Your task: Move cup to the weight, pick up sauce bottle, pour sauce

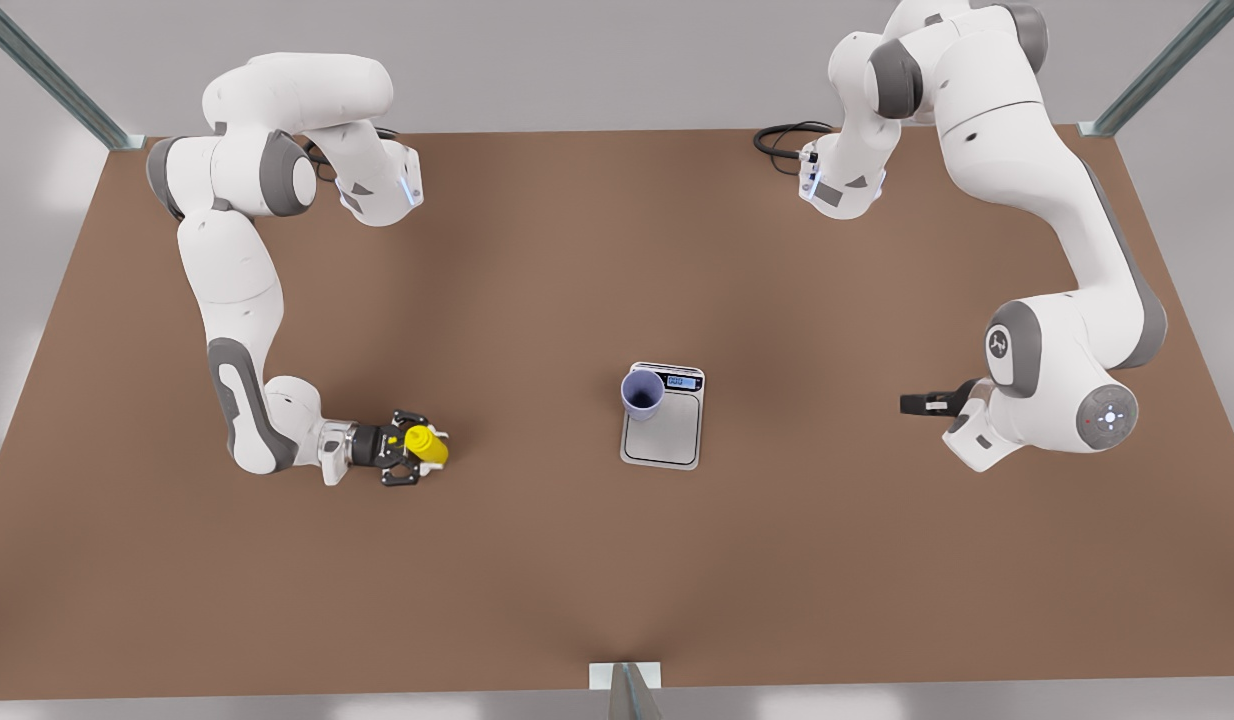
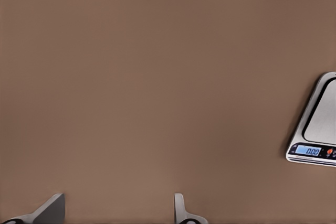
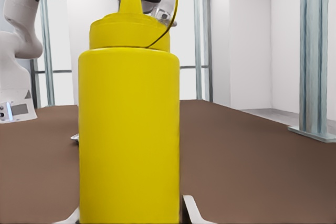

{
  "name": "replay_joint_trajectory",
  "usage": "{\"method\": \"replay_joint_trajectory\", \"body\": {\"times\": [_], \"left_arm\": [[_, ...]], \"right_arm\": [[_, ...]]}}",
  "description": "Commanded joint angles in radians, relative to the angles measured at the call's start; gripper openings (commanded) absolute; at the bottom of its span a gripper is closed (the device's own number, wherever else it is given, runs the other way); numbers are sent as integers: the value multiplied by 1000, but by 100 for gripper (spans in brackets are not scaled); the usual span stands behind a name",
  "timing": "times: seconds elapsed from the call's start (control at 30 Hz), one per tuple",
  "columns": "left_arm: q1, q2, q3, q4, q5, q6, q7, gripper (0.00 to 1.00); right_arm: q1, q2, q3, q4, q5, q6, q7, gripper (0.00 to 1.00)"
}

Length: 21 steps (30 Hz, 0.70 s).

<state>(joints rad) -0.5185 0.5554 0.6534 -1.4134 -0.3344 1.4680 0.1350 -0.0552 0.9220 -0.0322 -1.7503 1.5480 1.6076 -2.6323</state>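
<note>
Desk (image 1: 537, 250) brown, bare over most of its top; metal frame posts at the 2 far corners, 1 bracket at the near edge, mid.

Weight (image 1: 672, 440) lies flat near desk centre, all edges well in from the desk rim. Open desk on every side of it. Blue display (image 1: 683, 381) at its far end.

Cup (image 1: 642, 392) stands upright on the weight, at the far corner twd the front view's left, just beside the display. Its rim overlaps the platform edge on that side. Rest of the platform bare.

Sauce bottle (image 1: 426, 445) at the front view's left, well apart from the weight, wide bare strip of desk between them. Upright in the R wrist view (image 3: 128, 129), nozzle up.

R tool (image 1: 409, 450) low at desk level, reaching in sideways, fingers (image 3: 191, 211) on both sides of the bottle and closed on its body. Room open ahead of it twd the weight.

L tool (image 1: 917, 403) at the front view's right, well apart from the weight, arm waiting. In the L wrist view (image 2: 118, 205) its 2 fingers stand apart w/ nothing between, bare desk below; weight's display end (image 2: 315, 129) sits at that pic's edge.
</note>
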Motion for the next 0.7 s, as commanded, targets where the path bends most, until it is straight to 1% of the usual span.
{"method": "replay_joint_trajectory", "body": {"times": [0.0,0.67], "left_arm": [[0,0,0,1,0,0,0,100],[0,0,0,-1,0,0,0,100]], "right_arm": [[0,0,0,0,1,0,0,100],[8,-8,0,0,11,-2,0,100]]}}
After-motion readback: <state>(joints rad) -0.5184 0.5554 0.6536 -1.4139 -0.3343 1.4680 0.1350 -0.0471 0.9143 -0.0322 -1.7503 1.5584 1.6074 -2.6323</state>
